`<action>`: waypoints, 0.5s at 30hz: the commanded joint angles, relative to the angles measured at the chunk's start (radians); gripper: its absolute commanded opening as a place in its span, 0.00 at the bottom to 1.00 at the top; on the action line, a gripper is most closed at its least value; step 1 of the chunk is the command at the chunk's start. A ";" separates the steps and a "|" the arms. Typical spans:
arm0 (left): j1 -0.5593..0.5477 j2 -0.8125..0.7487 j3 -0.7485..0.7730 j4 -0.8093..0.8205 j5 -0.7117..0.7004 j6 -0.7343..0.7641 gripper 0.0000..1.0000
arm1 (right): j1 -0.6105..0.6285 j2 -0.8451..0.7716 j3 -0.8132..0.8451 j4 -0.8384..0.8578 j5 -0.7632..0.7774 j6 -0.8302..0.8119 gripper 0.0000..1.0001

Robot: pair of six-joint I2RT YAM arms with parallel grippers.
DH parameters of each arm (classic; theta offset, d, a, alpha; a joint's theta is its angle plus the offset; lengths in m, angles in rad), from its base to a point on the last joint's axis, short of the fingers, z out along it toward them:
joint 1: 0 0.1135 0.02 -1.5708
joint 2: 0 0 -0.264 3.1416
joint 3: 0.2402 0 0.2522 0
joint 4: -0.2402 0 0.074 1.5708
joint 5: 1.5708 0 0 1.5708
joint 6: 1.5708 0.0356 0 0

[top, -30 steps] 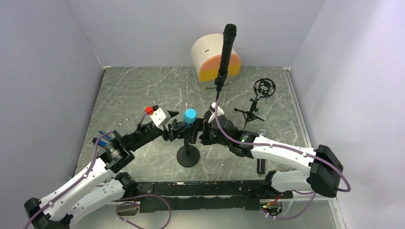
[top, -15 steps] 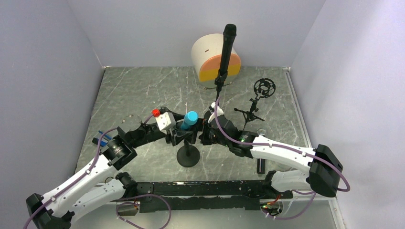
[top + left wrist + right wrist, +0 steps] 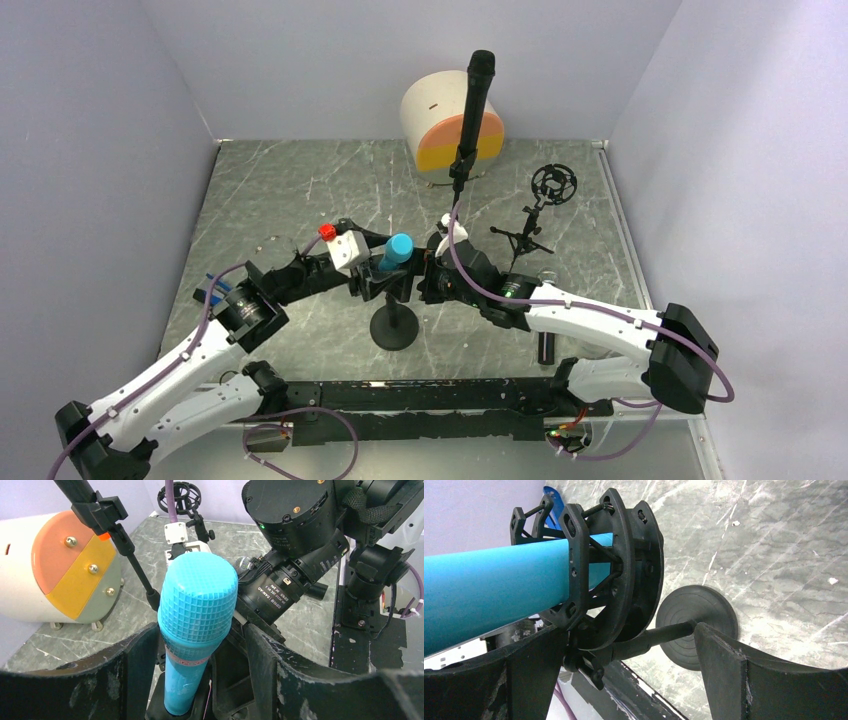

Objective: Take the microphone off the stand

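Shifting slightly rightward over the last second, the left arm's wrist has turned, and the blue microphone [image 3: 397, 250] now shows more of its handle from overhead, tilted with its head toward the far right. The microphone sits in a black shock mount [image 3: 616, 565] on a desk stand [image 3: 394, 330], whose round base rests on the marbled worktop [image 3: 280, 190] near the middle of the near edge.

The left gripper [image 3: 200, 660] straddles the microphone's handle just below the head, its jaws partly spread. One finger [image 3: 142, 655] lies against or very close to the handle, though the wrist view leaves that unclear. A dark gap shows on the other side, so the jaws are not clamped on the handle.

The right gripper [image 3: 629, 645] stands spread as wide as it goes on the opposite side. Its fingers flank the stand's stem [image 3: 669, 630] just beneath the mount and hold nothing.

At the far edge, a white, orange and yellow drum [image 3: 440, 125] stands behind a black microphone [image 3: 478, 90] on a tall stand. A second shock mount [image 3: 553, 184] on a small tripod stands toward the right edge.
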 commanded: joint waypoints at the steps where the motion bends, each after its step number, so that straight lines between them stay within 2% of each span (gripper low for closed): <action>1: -0.003 0.024 0.044 0.026 0.001 0.033 0.65 | 0.004 0.001 0.022 -0.050 -0.013 -0.019 0.99; 4: -0.003 0.047 0.064 0.004 0.023 0.037 0.61 | 0.004 -0.021 -0.006 0.004 -0.019 -0.004 0.99; 10: -0.003 0.066 0.046 0.072 0.007 0.039 0.66 | 0.004 -0.007 0.016 -0.031 -0.017 -0.027 0.99; 13: -0.003 0.077 0.052 0.094 0.003 0.046 0.62 | 0.003 0.003 0.000 -0.009 -0.028 0.002 0.99; 15: -0.003 0.080 0.059 0.089 0.010 0.045 0.56 | 0.003 -0.001 -0.012 0.005 -0.027 0.012 0.99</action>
